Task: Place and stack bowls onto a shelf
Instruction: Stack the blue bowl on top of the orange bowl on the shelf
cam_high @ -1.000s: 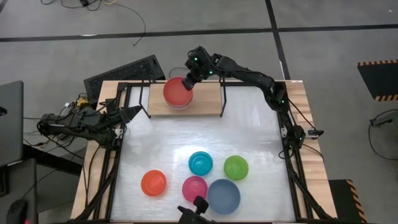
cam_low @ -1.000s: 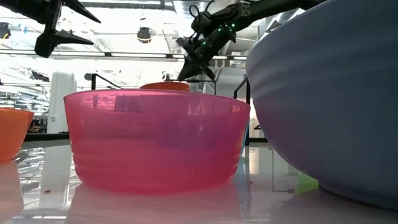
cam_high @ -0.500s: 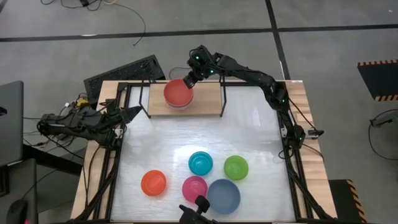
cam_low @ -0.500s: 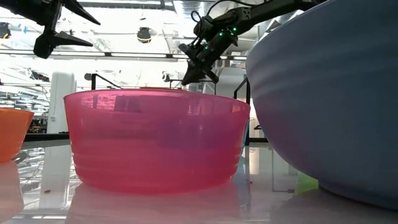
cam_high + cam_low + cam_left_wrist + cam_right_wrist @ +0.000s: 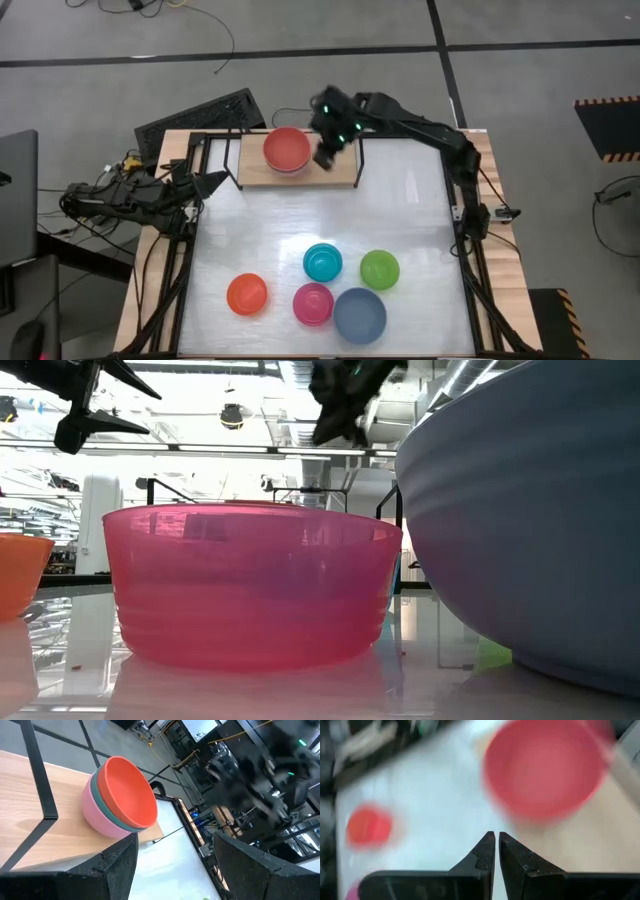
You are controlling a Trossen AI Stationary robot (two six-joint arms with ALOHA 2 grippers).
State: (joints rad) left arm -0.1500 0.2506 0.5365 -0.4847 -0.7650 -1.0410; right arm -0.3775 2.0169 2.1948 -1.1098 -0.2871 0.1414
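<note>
- The red bowl (image 5: 287, 148) is sitting on top of a stack with a teal bowl (image 5: 107, 811) and a pale pink bowl (image 5: 95, 815) under it, on the left half of the shelf (image 5: 340, 175).
- The right gripper (image 5: 325, 158) is hanging over the shelf just beside the stack, its fingers (image 5: 482, 852) pressed together and holding nothing.
- The left gripper (image 5: 207, 182) is waiting at the counter's (image 5: 300, 225) left edge, fingers spread.
- The orange bowl (image 5: 247, 294), magenta bowl (image 5: 313, 303), teal bowl (image 5: 322, 262), lime bowl (image 5: 379, 269) and grey-blue bowl (image 5: 359, 314) are resting on the counter near its front.
</note>
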